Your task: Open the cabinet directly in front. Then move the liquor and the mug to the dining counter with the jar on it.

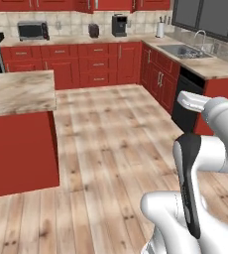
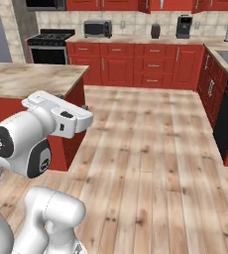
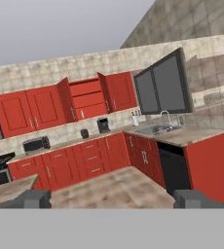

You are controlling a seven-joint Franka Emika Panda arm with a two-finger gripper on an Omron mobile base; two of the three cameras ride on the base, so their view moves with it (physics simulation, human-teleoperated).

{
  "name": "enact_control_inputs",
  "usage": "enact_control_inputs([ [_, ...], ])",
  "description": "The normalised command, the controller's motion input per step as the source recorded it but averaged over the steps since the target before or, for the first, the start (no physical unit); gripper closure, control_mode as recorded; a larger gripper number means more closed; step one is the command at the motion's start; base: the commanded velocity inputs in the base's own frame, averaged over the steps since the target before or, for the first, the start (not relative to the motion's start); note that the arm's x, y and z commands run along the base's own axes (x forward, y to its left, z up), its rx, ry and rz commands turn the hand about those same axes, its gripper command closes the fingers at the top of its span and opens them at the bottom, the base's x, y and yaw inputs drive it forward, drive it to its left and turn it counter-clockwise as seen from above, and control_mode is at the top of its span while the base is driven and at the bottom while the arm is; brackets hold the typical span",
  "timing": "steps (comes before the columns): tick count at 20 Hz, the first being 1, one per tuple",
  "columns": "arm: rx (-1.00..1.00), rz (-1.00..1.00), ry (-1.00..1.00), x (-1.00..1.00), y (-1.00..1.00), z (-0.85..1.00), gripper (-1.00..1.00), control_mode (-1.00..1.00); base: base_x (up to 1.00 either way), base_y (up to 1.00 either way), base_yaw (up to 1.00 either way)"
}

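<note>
**Cabinet open, hand empty, robot out on the floor**

Cabinet (image 3: 87, 99) first: in the hand view it sat at about 11 o'clock, up on the far wall above the coffee machine (image 3: 102, 125). Both raised-panel doors were swung wide, one to either side of the opening. So the opening step looked done. Inside were red shelves, and from this far back they read as bare, though a slim bottle or a small mug would be too small to make out at that range.

The gripper (image 3: 112, 198) had its jaws spread as wide as they go, the two dark tips far apart at 6 o'clock in the hand view. Nothing was between them: no load at all.

The base stood on the open wooden floor (image 1: 116, 149), well apart from the wall units. In the left base view a red-fronted counter (image 1: 17, 92) with a marbled top lay at 9 o'clock. Whether that was the dining counter or the island, I couldn't tell.

My call: this was between steps, caught in transit with a free hand. The next move called for finding whichever item remained. That meant driving up close to the open cabinet or the counters, and getting the wide jaws level with the item before any closing.
</note>
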Motion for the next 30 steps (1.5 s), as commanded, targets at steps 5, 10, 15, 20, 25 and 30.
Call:
enact_control_inputs([
  [5,0.0,0.0,0.0,0.0,0.0,0.0,-1.0,1.0,1.0,-0.56,0.0],
  [10,0.0,0.0,0.0,0.0,0.0,0.0,-1.0,1.0,1.0,-0.57,0.0],
  [15,0.0,0.0,0.0,0.0,0.0,0.0,-1.0,1.0,1.0,-0.46,0.0],
  [20,0.0,0.0,0.0,0.0,0.0,0.0,-1.0,1.0,1.0,-0.15,0.0],
  [25,0.0,0.0,0.0,0.0,0.0,0.0,-1.0,1.0,1.0,-0.01,0.04],
  [30,0.0,0.0,0.0,0.0,0.0,0.0,-1.0,1.0,1.0,-0.03,0.08],
])
